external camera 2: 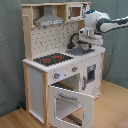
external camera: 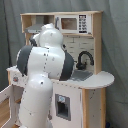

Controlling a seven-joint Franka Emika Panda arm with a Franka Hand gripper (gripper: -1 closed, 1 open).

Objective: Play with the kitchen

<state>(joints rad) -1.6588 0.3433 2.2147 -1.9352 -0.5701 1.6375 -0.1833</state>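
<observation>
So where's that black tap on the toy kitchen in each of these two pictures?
First exterior view: the black faucet stands right of centre, just right of the robot arm.
Second exterior view: the faucet is upper centre, partly hidden by the arm's end.
Shared landmark: the microwave on the top shelf.

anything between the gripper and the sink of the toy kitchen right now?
A small silver pot, held by the gripper, is visible in the second exterior view: the gripper hangs directly over the sink of the kitchen, with the black faucet just beside it. In the first exterior view the arm's own body hides the gripper.
</observation>
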